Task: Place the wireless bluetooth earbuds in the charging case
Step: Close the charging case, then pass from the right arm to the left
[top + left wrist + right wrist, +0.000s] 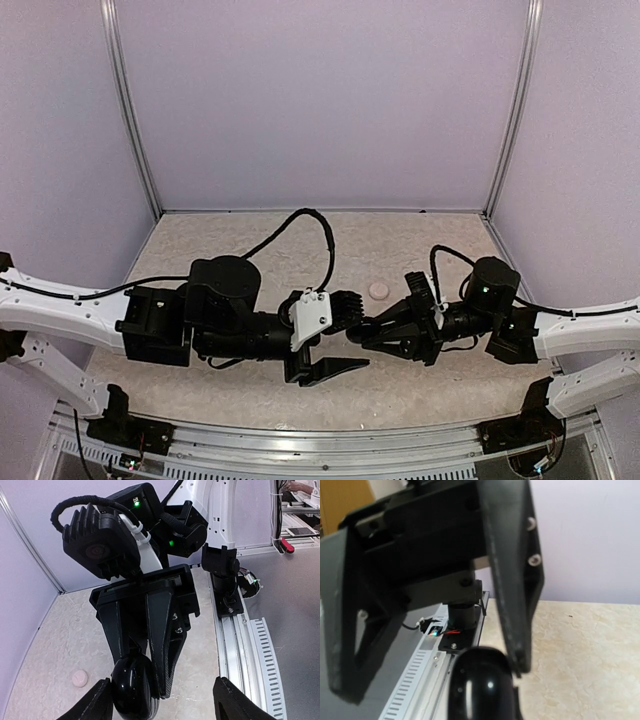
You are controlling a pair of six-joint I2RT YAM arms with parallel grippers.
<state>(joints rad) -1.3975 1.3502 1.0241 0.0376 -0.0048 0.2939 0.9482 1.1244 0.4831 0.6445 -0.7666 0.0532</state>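
We see the two arms meeting nose to nose over the middle of the beige, speckled stone-look tabletop [230, 235], inside the pale lilac wall panels [320, 100]. The right gripper [147, 677] has its jaws drawn together on a glossy black, rounded charging case [131, 687], pinching it at its fingertips and holding it off the table. From the left wrist camera we look straight at this grip: the two black fingers run down to the case, one on each side, and the case bulges out wider than the narrow gap between them. The left gripper [165, 700] faces it with its jaws well apart and nothing in them. Its own fingers [97, 702] stand at the lower corners of that view, and the case hangs between them without touching either. From the right wrist camera we see the same meeting from the other side, with the wide-spread left fingers looming over the shiny case. A small pale round piece [379, 290] lies flat on the tabletop just beyond the two grippers, apart from both; what it is we cannot tell. Along the near edge of the table runs the ribbed aluminium rail [240, 645] that carries the arm bases.
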